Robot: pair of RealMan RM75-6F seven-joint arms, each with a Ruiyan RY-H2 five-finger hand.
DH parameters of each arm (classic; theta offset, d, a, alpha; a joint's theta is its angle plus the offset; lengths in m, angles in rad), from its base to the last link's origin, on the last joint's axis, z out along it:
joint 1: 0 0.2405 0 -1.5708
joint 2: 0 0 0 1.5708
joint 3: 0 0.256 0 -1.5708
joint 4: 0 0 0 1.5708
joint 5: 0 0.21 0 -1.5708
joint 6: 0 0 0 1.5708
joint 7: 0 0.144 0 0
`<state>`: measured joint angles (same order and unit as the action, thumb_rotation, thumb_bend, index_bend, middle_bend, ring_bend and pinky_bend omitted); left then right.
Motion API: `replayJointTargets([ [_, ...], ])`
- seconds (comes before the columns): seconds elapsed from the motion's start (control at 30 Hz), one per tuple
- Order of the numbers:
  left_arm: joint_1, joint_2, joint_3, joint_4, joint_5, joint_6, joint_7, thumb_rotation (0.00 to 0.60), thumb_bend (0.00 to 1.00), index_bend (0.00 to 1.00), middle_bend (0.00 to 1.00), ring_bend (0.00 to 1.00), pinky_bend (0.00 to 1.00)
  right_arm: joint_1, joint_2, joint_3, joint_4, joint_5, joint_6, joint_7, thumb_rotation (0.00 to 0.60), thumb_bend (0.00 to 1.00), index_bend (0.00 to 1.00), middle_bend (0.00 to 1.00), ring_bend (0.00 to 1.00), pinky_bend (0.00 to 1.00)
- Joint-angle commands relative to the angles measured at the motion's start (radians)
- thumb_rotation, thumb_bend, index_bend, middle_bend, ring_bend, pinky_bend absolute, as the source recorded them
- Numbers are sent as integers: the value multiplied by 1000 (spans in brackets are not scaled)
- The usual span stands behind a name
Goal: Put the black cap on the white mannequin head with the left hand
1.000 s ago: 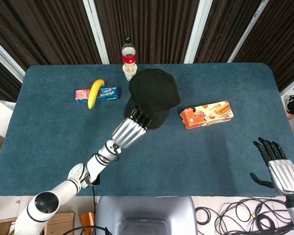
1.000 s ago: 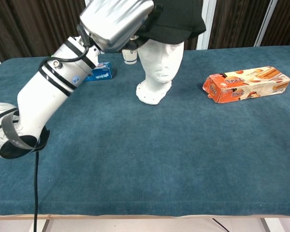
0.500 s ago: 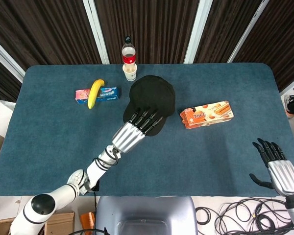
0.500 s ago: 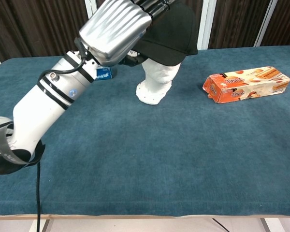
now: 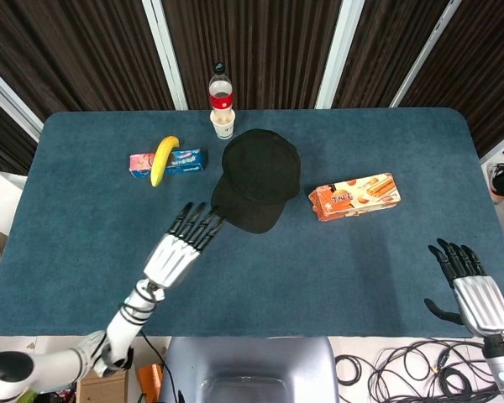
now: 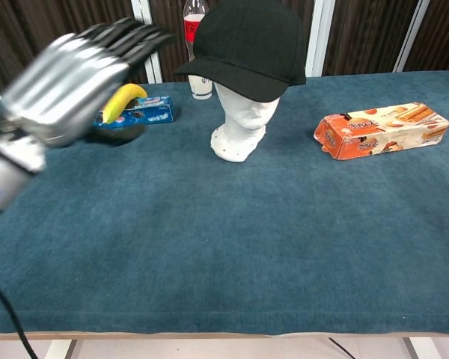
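Note:
The black cap [image 5: 258,178] [image 6: 247,46] sits on the white mannequin head [image 6: 243,126], brim toward me; from above the cap hides the head. My left hand [image 5: 181,245] [image 6: 76,81] hangs open to the left of the cap, fingers spread, apart from it and holding nothing; it is blurred in the chest view. Open at the table's near right corner is my right hand [image 5: 472,290], fingers spread and empty, seen only in the head view.
A banana [image 5: 162,159] [image 6: 122,101] lies across a blue snack pack [image 5: 170,161] at the back left. A bottle [image 5: 220,90] and a paper cup [image 5: 223,123] stand behind the cap. An orange biscuit box [image 5: 354,196] [image 6: 380,129] lies to the right.
My left hand has let go of the cap's brim and drawn back to the left and toward me. The cap now rests level on the mannequin head. The right hand barely moved.

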<state>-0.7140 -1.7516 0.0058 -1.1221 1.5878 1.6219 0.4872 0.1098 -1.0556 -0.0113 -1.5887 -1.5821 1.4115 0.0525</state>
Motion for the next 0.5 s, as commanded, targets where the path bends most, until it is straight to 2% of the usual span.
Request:
replayJointTargets([
  [0.03, 223, 254, 116, -295, -152, 7, -59, 600, 286, 5, 61, 30, 150, -1, -7, 3, -3, 6, -1, -17, 600, 171, 0, 0, 0, 0],
  [0.1, 295, 352, 148, -375, -213, -3, -173, 600, 288, 1, 26, 12, 127, 1, -14, 8, -6, 14, -2, -34, 600, 171, 0, 0, 0, 0],
  [0.17, 360, 408, 156, -393, -256, 10, -273, 600, 288, 0, 3, 1, 105, 2, -24, 15, -10, 28, -4, -61, 600, 171, 0, 0, 0, 0],
  [0.27, 430, 435, 139, -374, -299, 42, -322, 600, 288, 0, 0, 0, 77, 4, -39, 24, -19, 47, -9, -100, 600, 171, 0, 0, 0, 0],
  [0.33, 447, 456, 134, -377, -299, 47, -310, 600, 287, 0, 0, 0, 64, 5, -47, 28, -23, 56, -11, -123, 600, 170, 0, 0, 0, 0],
  [0.5, 477, 496, 117, -387, -235, 59, -395, 600, 286, 0, 0, 0, 57, 7, -62, 36, -31, 75, -16, -165, 600, 171, 0, 0, 0, 0],
])
